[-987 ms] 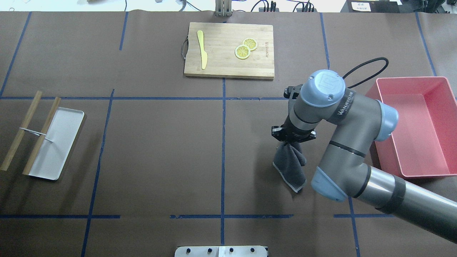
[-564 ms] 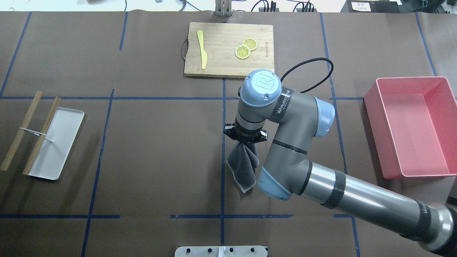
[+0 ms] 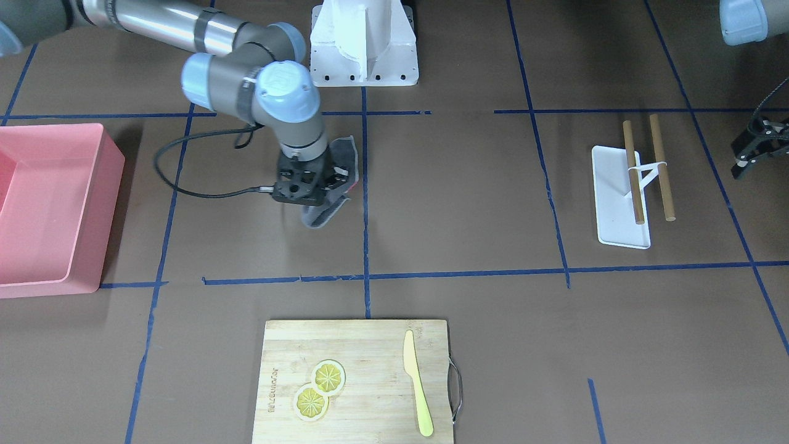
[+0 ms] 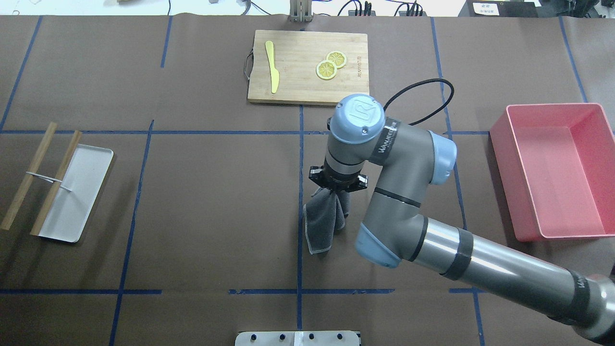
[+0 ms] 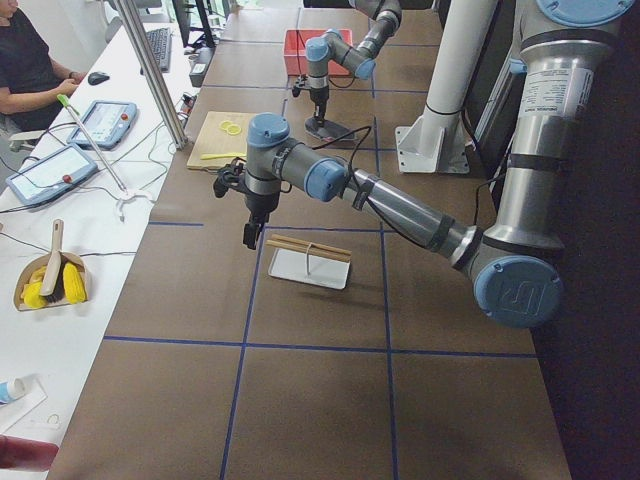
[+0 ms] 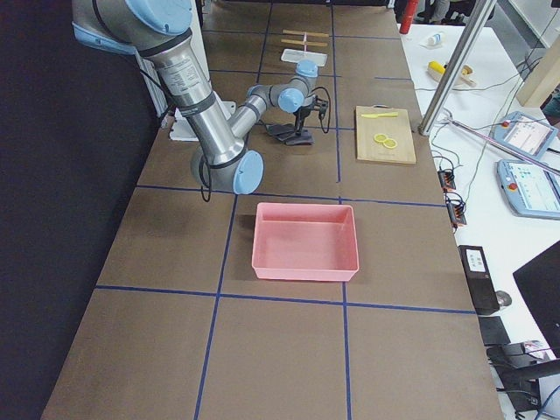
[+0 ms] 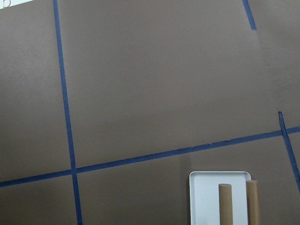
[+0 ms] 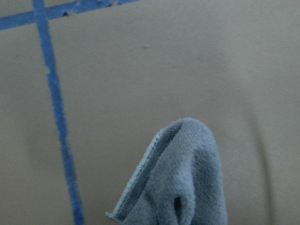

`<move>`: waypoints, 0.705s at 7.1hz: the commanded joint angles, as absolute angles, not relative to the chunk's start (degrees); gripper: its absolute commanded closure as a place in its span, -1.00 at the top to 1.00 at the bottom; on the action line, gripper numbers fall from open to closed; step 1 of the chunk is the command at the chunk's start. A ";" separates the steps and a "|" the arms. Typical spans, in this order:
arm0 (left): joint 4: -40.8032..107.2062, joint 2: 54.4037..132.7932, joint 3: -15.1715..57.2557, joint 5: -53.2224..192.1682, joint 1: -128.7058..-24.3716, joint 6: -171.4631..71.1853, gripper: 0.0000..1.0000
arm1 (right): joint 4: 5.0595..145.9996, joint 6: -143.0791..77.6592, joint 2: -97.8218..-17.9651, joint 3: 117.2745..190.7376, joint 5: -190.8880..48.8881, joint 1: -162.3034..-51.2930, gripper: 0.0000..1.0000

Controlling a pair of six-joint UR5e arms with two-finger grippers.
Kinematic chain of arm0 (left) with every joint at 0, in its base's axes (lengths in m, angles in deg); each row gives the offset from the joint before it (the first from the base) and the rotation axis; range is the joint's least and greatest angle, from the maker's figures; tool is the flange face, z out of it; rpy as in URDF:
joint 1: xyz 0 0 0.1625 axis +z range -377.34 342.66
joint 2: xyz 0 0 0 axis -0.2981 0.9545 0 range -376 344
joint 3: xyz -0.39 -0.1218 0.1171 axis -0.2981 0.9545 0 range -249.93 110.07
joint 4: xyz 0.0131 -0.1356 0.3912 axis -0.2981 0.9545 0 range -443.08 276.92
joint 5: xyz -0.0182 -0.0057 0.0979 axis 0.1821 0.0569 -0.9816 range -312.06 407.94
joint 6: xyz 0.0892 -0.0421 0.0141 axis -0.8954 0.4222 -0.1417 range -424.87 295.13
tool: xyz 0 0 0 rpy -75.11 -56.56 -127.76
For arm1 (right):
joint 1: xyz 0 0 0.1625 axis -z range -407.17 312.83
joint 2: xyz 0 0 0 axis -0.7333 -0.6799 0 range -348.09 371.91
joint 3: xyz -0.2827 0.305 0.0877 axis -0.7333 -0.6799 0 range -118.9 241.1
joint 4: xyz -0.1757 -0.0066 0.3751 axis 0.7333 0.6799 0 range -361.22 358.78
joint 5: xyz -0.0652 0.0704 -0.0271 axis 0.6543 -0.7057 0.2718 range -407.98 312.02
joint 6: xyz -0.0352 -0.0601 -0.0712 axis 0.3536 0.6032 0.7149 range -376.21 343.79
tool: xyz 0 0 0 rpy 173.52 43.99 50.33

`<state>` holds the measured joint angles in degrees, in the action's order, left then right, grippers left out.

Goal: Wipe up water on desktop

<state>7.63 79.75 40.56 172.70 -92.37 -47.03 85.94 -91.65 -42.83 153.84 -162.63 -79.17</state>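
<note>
The brown desktop (image 4: 216, 202) with blue tape lines fills the overhead view. My right gripper (image 4: 338, 185) points down near the centre tape line, shut on a dark grey cloth (image 4: 322, 226) that hangs down, its lower end on the desktop. The cloth also shows in the front view (image 3: 342, 157) and the right wrist view (image 8: 187, 178). No water shows on the surface. My left gripper (image 3: 755, 151) hovers beyond the white tray, empty; I cannot tell whether it is open.
A wooden cutting board (image 4: 350, 93) with a yellow knife (image 4: 272, 67) and two lemon slices (image 4: 330, 65) lies at the far centre. A pink bin (image 4: 499, 144) stands at the right. A white tray (image 4: 72, 197) with two wooden sticks lies at the left.
My right arm carried the cloth left from beside the pink bin to the centre tape line, then eased slightly right. The cloth's lower end swung left.
</note>
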 commanded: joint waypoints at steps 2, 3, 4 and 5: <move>7.63 79.72 40.64 172.83 -92.40 -46.76 0.99 | 86.41 -81.89 -53.80 161.98 -164.77 -84.67 -1.00; 7.63 79.72 40.64 172.75 -92.40 -46.76 0.99 | 86.41 -79.34 -56.35 163.74 -165.74 -86.96 -1.00; 7.63 79.72 40.90 172.74 -92.40 -46.76 0.99 | 86.93 -79.05 -58.90 167.67 -168.80 -90.98 -1.00; 7.63 79.72 41.08 173.09 -92.40 -46.76 0.99 | 92.42 -77.48 -59.80 174.15 -173.53 -96.94 -1.00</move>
<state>7.63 79.72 40.86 172.83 -92.40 -46.77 88.04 -79.21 -57.90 167.68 -168.79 -90.79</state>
